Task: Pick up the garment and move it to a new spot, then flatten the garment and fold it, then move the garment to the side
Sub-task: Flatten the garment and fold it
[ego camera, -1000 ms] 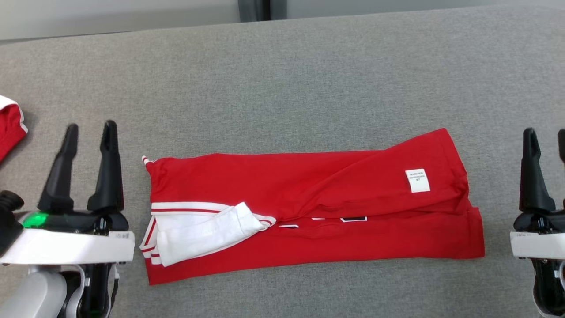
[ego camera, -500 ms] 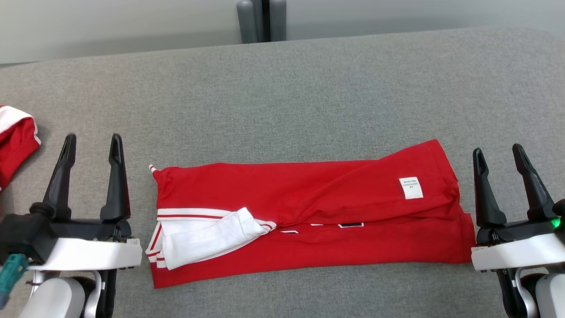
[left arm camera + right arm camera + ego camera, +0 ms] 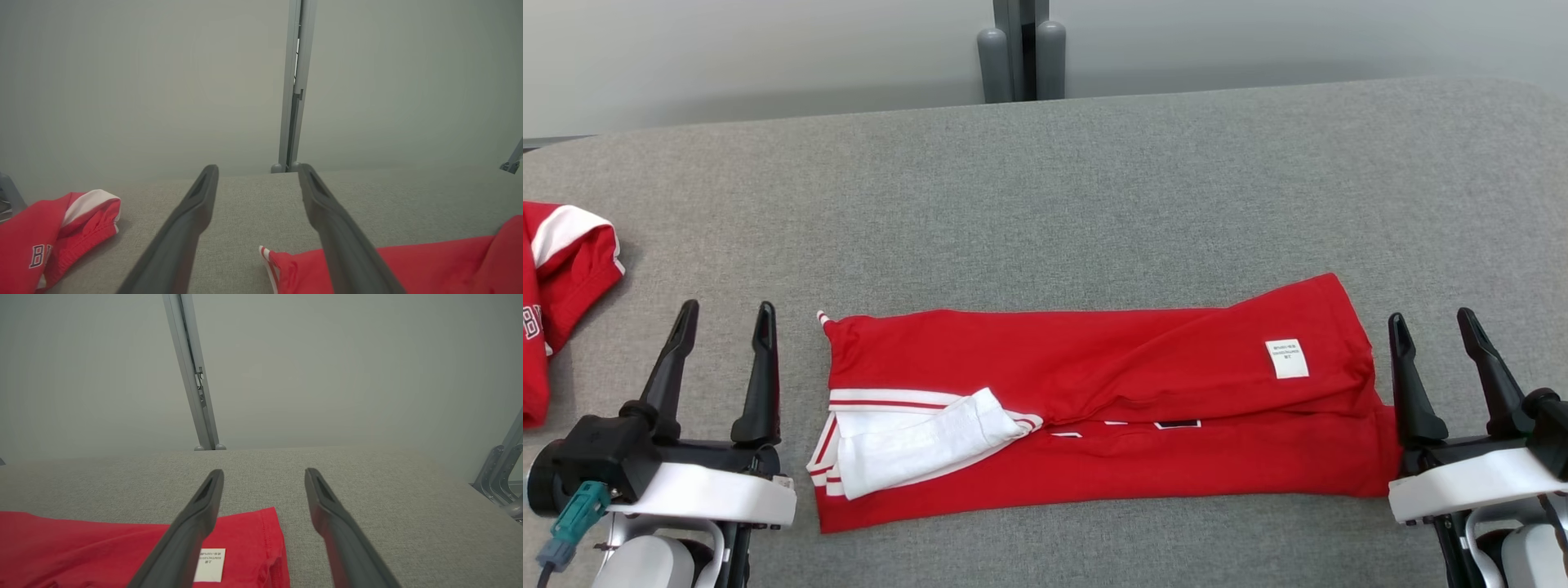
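The grey table (image 3: 1094, 204) carries the red shirt (image 3: 1111, 384) flat at its middle, folded lengthwise into a long band, a white sleeve (image 3: 907, 445) tucked across its left end. I judge the folding half done — one fold made, a crosswise fold due before the shirt goes aside. A second red shirt (image 3: 564, 269) lies bunched at the table's left edge, well apart. The left gripper (image 3: 727, 306) stands just beside the band's left end and the right gripper (image 3: 1431, 316) just beside its right end, both with fingers spread wide and holding nothing. The next move likely calls for each to drop onto a near corner, pinch all layers together and carry one end over the other without the sleeve slipping out. A white label (image 3: 1287, 359) sits near the right end — its print too small to read. Lettering (image 3: 1176, 424) peeks from the fold line, unreadable; the second shirt shows a letter B (image 3: 39, 255)
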